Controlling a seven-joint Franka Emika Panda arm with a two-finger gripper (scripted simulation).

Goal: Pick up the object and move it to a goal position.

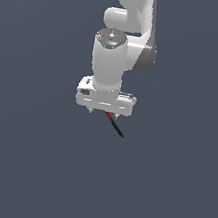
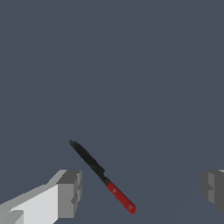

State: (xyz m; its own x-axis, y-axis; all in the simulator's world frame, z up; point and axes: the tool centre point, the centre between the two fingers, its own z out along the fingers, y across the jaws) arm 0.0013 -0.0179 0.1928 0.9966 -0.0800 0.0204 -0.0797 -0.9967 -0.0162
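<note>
The object (image 1: 114, 124) is a knife with a red handle and a black blade, lying on the dark grey floor just below the white gripper (image 1: 104, 113) in the exterior view. In the wrist view the object (image 2: 103, 177) lies at a slant. Its red end sits between the two grey fingertips (image 2: 70, 192) and its black end reaches out past them. The gripper (image 2: 141, 190) is open wide and empty, with the knife nearer one finger and touching neither.
The white arm (image 1: 130, 13) rises straight above the gripper. A plain dark grey floor (image 1: 29, 168) surrounds everything, and no other objects or goal marker show.
</note>
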